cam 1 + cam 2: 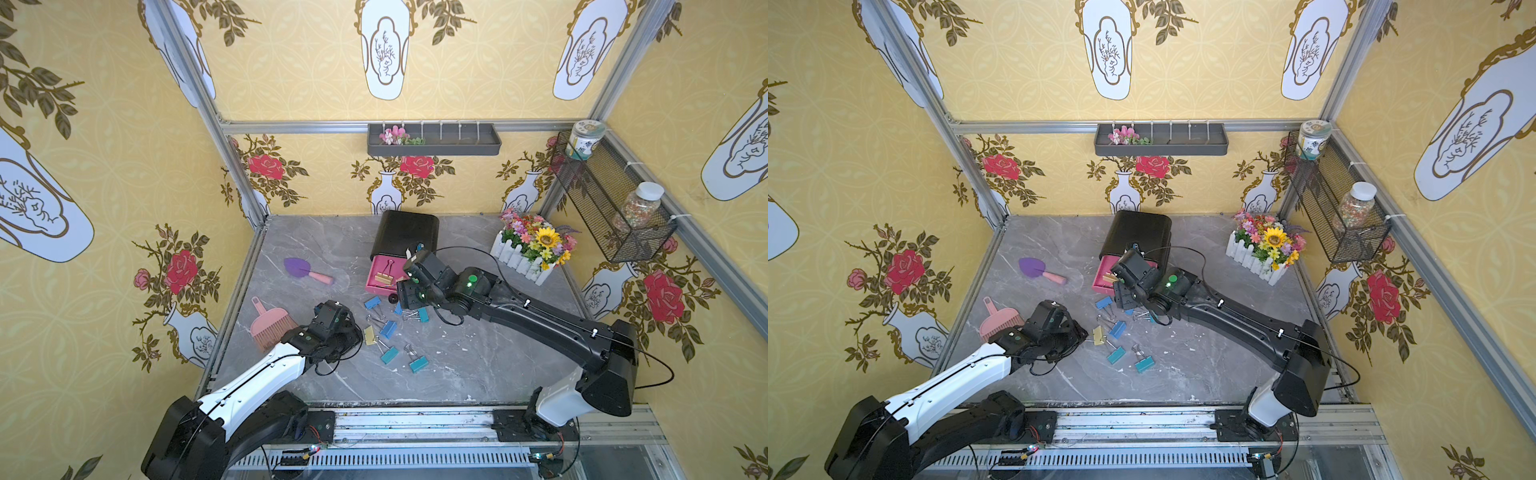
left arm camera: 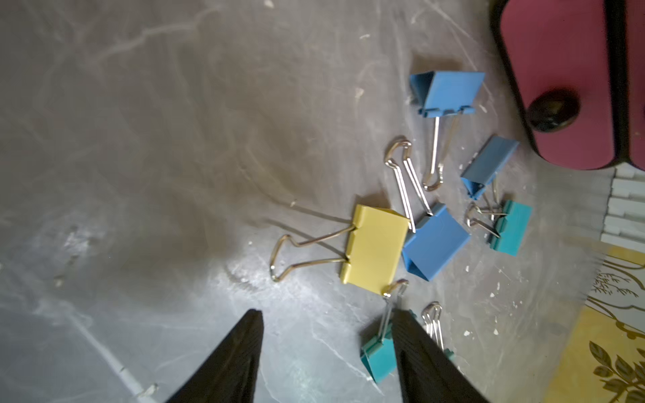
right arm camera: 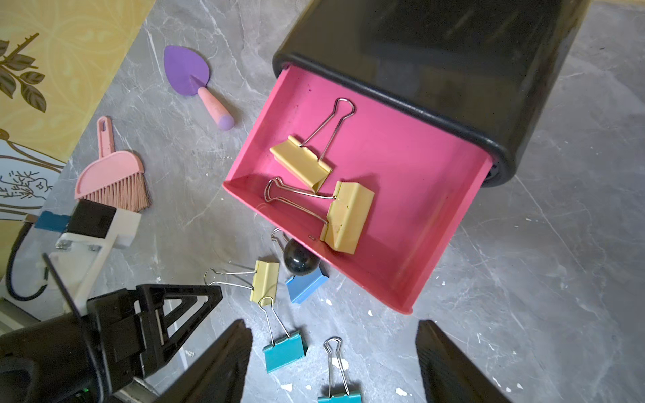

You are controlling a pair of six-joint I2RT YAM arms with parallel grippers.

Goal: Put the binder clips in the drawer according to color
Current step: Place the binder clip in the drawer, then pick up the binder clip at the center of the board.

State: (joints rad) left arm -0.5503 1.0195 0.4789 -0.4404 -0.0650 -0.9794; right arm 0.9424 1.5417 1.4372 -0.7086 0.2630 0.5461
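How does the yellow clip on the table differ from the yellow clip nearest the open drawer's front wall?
The table clip lies on the grey tabletop; the drawer clip lies inside the open pink drawer. The table clip neighbours a blue clip; the drawer clip neighbours another yellow clip. Both are pale yellow with silver handles, unheld.

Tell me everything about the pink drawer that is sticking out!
The pink drawer looks like smooth, shiny plastic. It is a shallow tray with low walls and a round black knob on its front. It is pulled well out of the black cabinet, which stands on the grey table. Two pale yellow clips with silver wire handles lie close together on its floor.
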